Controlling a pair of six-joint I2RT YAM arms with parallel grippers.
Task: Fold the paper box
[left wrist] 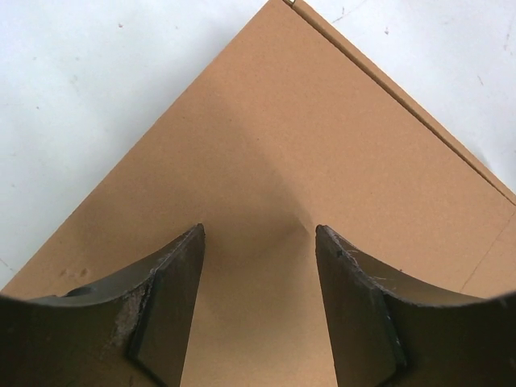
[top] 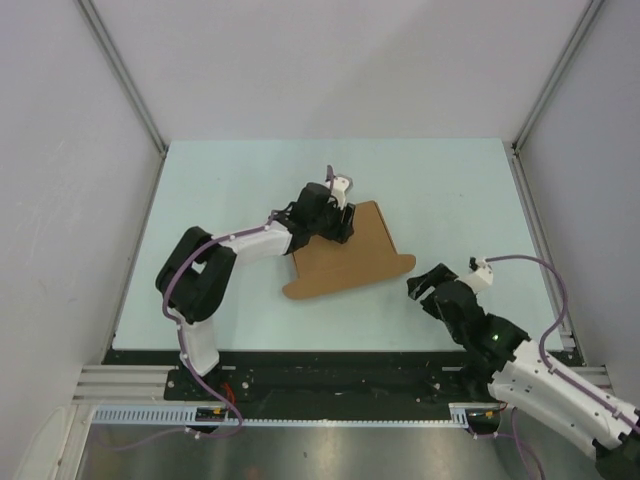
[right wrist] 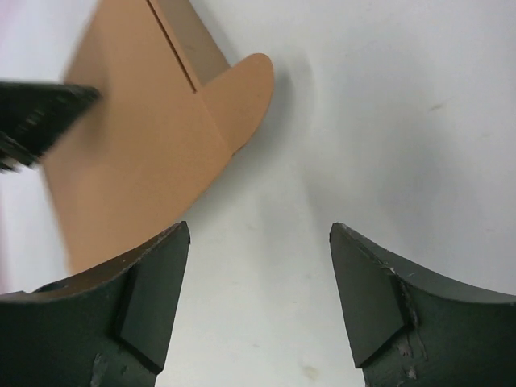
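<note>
Lying flat under the left gripper [left wrist: 258, 234], the brown box [left wrist: 322, 145] shows rounded flaps. That gripper and the right gripper [right wrist: 260, 230] gape, empty.

Table [top: 450, 200] seemingly open beside paper box [top: 345, 262]

Flat brown paper box [top: 345, 260] at the centre of the table [top: 220, 190], left gripper [top: 338, 222] over its far corner, right gripper [top: 425, 290] near its right flap
</note>
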